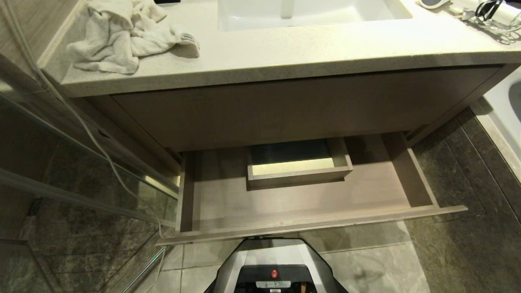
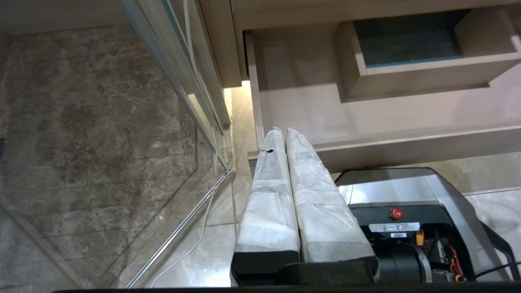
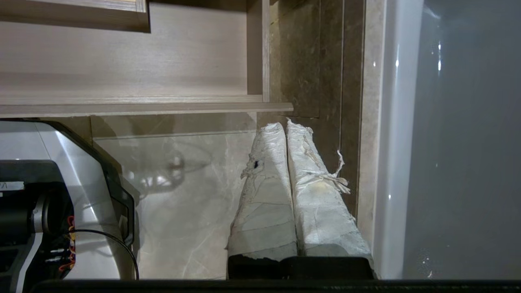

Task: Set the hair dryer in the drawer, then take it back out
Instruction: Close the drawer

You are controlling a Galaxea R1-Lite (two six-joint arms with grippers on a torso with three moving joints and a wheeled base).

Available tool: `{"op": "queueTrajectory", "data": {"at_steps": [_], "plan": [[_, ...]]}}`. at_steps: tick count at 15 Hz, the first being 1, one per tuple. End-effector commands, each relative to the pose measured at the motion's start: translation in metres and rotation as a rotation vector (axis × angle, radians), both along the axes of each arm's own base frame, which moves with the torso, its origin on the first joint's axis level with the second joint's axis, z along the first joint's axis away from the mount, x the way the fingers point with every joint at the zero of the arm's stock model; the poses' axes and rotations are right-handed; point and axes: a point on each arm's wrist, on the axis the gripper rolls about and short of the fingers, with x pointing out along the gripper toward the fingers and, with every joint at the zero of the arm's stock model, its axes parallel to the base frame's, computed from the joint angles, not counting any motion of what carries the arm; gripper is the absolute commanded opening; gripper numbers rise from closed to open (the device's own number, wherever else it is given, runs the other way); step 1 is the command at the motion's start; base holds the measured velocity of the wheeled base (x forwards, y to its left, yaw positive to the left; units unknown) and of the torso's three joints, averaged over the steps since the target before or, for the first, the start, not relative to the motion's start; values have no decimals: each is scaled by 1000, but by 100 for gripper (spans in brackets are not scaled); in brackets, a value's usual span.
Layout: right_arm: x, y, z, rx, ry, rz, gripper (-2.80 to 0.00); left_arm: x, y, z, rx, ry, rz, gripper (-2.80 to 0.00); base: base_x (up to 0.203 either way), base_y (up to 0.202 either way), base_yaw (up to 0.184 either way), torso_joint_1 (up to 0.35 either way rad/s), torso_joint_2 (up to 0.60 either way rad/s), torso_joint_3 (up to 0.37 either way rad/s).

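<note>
The drawer (image 1: 293,203) stands pulled out below the vanity, with only its boxed notch (image 1: 299,167) at the back and nothing lying in it. The white hair dryer (image 1: 506,16) lies on the countertop at the far right, its cord bound by a black tie. Neither gripper shows in the head view. My left gripper (image 2: 283,131) is shut and empty, hanging over the drawer's (image 2: 366,118) front left corner. My right gripper (image 3: 285,124) is shut and empty, over the floor just outside the drawer's (image 3: 163,61) front right corner.
A white towel (image 1: 122,36) lies crumpled on the counter's left, beside the sink basin (image 1: 309,12). A glass shower door (image 1: 81,183) and a white cable (image 1: 101,150) run along the left. A white bathtub (image 1: 504,114) borders the right. My base (image 1: 272,268) stands against the drawer front.
</note>
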Motion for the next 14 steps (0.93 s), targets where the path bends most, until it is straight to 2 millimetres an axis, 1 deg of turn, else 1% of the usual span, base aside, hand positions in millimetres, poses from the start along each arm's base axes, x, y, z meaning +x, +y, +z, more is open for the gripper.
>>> {"op": "queueTrajectory", "data": {"at_steps": [1, 7, 9, 14], "plan": [[-1, 0, 0, -3, 0, 0, -280, 0, 0, 0, 0, -2, 0, -280, 0, 0, 0, -340, 535, 187], [-4, 1, -4, -3, 0, 1, -280, 0, 0, 0, 0, 0, 0, -280, 0, 0, 0, -363, 515, 153], [-4, 2, -4, -3, -2, 3, -280, 0, 0, 0, 0, -1, 0, -280, 0, 0, 0, -185, 388, 190], [-5, 2, -7, -2, 2, 4, -280, 0, 0, 0, 0, 0, 0, -280, 0, 0, 0, -53, 407, 357]]}}
